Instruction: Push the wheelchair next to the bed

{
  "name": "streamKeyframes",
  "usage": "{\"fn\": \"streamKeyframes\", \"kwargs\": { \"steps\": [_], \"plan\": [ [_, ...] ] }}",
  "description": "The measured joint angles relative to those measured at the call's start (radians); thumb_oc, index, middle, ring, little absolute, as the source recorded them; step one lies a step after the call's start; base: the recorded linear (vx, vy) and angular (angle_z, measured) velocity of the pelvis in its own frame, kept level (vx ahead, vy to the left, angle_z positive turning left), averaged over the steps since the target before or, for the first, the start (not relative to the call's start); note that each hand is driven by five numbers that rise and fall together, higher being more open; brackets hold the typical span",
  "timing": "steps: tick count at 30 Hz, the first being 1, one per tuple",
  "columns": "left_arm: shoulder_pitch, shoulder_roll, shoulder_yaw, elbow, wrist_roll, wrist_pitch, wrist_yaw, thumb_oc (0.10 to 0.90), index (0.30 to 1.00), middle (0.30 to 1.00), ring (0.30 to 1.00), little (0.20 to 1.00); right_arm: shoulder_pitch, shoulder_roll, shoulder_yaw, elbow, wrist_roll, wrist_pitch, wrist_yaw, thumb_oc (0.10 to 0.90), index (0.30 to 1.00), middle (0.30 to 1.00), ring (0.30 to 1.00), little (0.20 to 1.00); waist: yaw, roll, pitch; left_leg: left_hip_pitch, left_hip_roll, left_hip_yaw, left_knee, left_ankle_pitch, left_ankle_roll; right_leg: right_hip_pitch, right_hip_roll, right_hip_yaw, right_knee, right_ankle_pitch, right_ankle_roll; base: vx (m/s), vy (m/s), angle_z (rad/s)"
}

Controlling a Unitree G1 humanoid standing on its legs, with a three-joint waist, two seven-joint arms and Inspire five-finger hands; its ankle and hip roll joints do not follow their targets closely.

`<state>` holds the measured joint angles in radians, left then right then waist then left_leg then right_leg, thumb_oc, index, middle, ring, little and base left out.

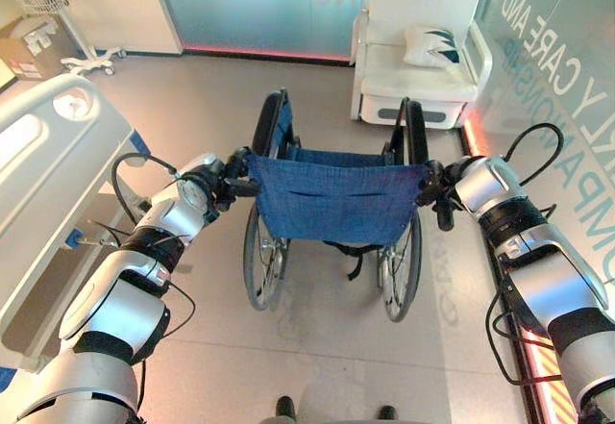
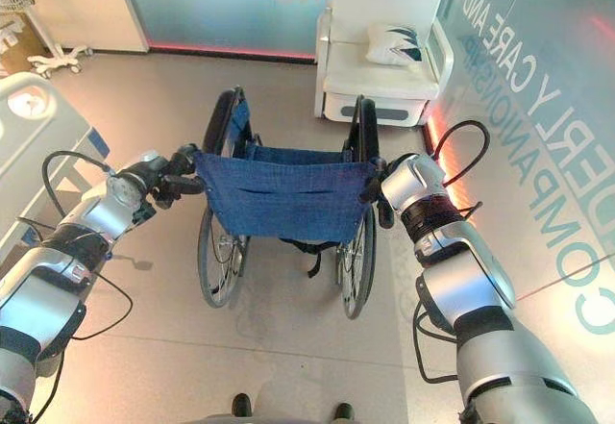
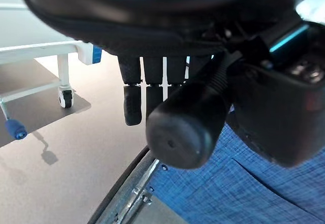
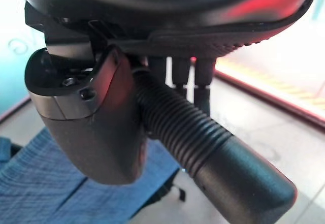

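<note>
I have the wheelchair point(image 1: 332, 217) squarely ahead of me on the grey floor point(image 1: 192, 107), its blue fabric backrest point(image 1: 332, 198) facing me and both big wheels down on the ground.

My left hand point(image 1: 228, 179) sits at the left push handle point(image 3: 190, 117). In the left wrist view the fingers point(image 3: 133, 99) hang down on the far side of the black grip with the thumb on the near side, so the hand is wrapped around the handle, though I can't quite tell how tightly the fingers press against it.

My right hand point(image 1: 437, 191) is at the right push handle point(image 4: 213, 153). In the right wrist view the ribbed black grip runs out between the thumb point(image 4: 91, 127) and the row of fingers behind it, so that hand is still closing around its handle.

The bed point(image 1: 48, 184) is off to my left, its pale footboard and side rail running along the left edge of the head views. The wheelchair is apart from it, with a strip of bare floor between its left wheel and the bed frame; the left wrist view shows one of the bed's castors point(image 3: 65, 98) standing on the floor beyond the hand.

Straight past the wheelchair there is a white armchair point(image 1: 413, 68) against the frosted glass wall point(image 1: 250, 6), with a patterned cushion point(image 1: 432, 44) resting on its seat. A white wheeled stand point(image 1: 82, 54) is in the far left corner.
</note>
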<state>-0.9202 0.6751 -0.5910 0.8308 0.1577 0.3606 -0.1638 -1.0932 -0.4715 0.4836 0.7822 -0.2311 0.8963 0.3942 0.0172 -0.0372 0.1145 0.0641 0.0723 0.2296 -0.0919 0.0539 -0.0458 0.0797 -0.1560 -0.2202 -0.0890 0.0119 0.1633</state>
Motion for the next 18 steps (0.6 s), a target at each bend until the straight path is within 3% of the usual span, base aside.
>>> {"fn": "streamKeyframes", "kwargs": {
  "steps": [8, 18],
  "plan": [
    [0.004, 0.014, 0.023, -0.033, 0.001, -0.006, 0.009, 0.400, 0.300, 0.300, 0.300, 0.300, 0.018, -0.024, -0.009, -0.052, -0.011, 0.000, 0.012, 0.400, 0.300, 0.300, 0.300, 0.300, 0.003, -0.006, 0.022, 0.000, -0.001, -0.001, 0.000, 0.000, 0.000, 0.001, -0.001, -0.001, 0.000, 0.000, 0.000, 0.00, 0.009, 0.00],
    [0.106, 0.038, 0.143, -0.157, -0.139, -0.047, 0.089, 0.400, 0.300, 0.300, 0.300, 0.300, 0.037, -0.054, -0.044, -0.123, -0.057, -0.011, -0.002, 0.400, 0.300, 0.300, 0.300, 0.300, 0.010, -0.001, 0.057, -0.004, -0.005, -0.005, 0.000, 0.000, 0.000, 0.001, -0.006, -0.007, 0.000, 0.001, 0.002, 0.01, 0.067, 0.01]
  ]
}}
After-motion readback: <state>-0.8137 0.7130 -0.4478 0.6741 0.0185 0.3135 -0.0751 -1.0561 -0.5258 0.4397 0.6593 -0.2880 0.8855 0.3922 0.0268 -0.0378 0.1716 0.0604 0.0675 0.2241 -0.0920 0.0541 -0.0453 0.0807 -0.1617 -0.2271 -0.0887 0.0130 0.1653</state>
